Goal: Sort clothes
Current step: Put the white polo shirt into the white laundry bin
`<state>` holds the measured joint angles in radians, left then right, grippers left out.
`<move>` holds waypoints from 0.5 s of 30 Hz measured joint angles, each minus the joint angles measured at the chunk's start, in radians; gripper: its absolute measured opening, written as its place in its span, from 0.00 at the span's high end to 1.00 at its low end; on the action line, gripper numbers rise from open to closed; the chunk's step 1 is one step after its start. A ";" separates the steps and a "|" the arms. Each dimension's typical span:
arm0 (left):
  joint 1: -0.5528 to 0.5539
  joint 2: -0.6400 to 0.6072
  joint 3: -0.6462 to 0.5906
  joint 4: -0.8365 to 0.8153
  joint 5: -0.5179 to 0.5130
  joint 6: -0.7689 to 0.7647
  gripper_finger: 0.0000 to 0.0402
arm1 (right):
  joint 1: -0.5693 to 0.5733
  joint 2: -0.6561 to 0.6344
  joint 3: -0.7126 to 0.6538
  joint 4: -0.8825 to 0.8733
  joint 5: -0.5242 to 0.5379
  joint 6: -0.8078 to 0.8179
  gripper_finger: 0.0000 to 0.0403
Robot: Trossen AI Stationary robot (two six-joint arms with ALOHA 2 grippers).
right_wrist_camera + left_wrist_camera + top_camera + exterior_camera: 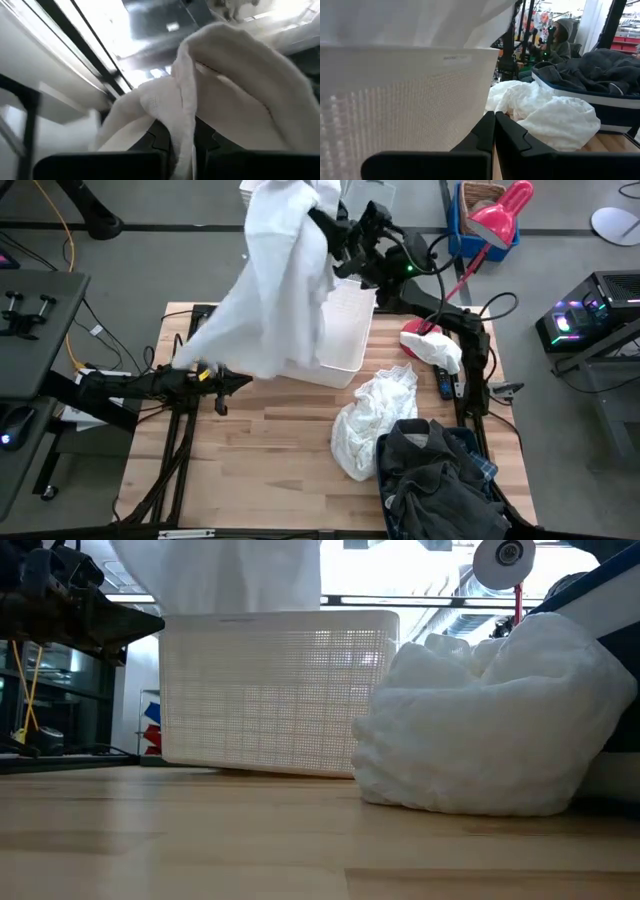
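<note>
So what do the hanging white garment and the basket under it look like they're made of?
The hanging white garment, held by the right end effector, looks like soft matte woven cloth: it drapes in loose folds. The white basket looks like rigid plastic: straight walls with fine mesh perforations.

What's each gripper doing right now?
Left gripper: closed, empty, beside the white basket.
Right gripper: closed on the white garment, above the basket.

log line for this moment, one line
right gripper: shut on white cloth, held over basket | left gripper: shut, empty, beside basket | on table: crumpled white garment
</note>
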<state>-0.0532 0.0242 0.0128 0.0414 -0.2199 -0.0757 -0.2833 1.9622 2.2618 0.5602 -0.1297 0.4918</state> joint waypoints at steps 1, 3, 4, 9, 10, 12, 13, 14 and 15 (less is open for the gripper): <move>0.000 0.000 0.000 0.000 0.000 0.000 1.00 | -0.004 -0.005 0.000 -0.037 0.007 -0.023 0.95; 0.000 0.000 0.000 0.000 0.000 0.000 1.00 | -0.007 -0.009 0.000 -0.128 0.054 -0.075 0.95; 0.000 0.000 0.000 0.000 0.000 0.000 1.00 | -0.010 -0.014 0.000 -0.179 0.083 -0.111 0.95; 0.000 0.000 0.000 0.000 0.000 0.000 1.00 | -0.036 -0.025 0.000 -0.337 0.261 -0.227 0.95; 0.000 0.000 0.000 0.000 0.000 0.000 1.00 | -0.043 -0.026 0.000 -0.340 0.297 -0.236 0.95; 0.000 0.000 0.000 0.002 0.000 0.000 1.00 | -0.055 -0.034 0.000 -0.361 0.374 -0.262 0.95; 0.000 0.000 0.000 0.003 0.000 0.000 1.00 | -0.060 -0.039 0.000 -0.387 0.417 -0.290 0.95; 0.000 0.000 0.000 0.002 0.000 0.000 1.00 | -0.061 -0.042 0.001 -0.411 0.463 -0.328 0.95; 0.000 0.000 0.000 0.002 0.000 0.000 1.00 | -0.062 -0.045 0.002 -0.444 0.510 -0.365 0.95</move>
<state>-0.0532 0.0242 0.0124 0.0433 -0.2199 -0.0757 -0.3450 1.9173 2.2642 0.1166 0.3799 0.1264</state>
